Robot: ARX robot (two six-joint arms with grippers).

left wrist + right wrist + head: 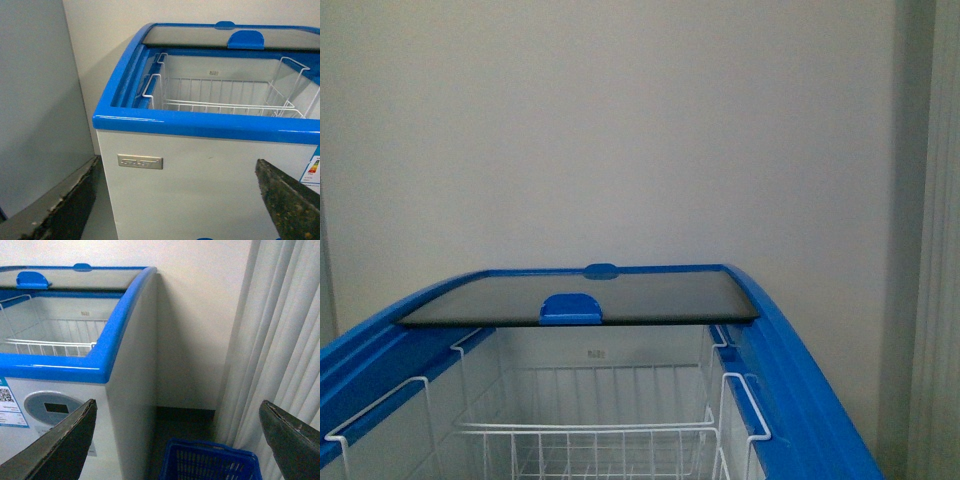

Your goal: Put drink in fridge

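The fridge (810,360) is a white chest freezer with a blue top rim. Its dark glass lid (580,297) is slid to the back, so the front is uncovered. White wire baskets (590,430) hang inside and look empty. The fridge also shows in the left wrist view (200,125) and in the right wrist view (115,340), with its oval grey display panel (52,407). My left gripper (175,210) is open and empty in front of the white front wall. My right gripper (177,440) is open and empty, beside the fridge's right corner. No drink is in view.
A blue plastic basket (210,462) stands on the floor to the right of the fridge. Pale curtains (280,340) hang on the right. A grey cabinet side (35,100) stands to the left of the fridge. A plain wall is behind.
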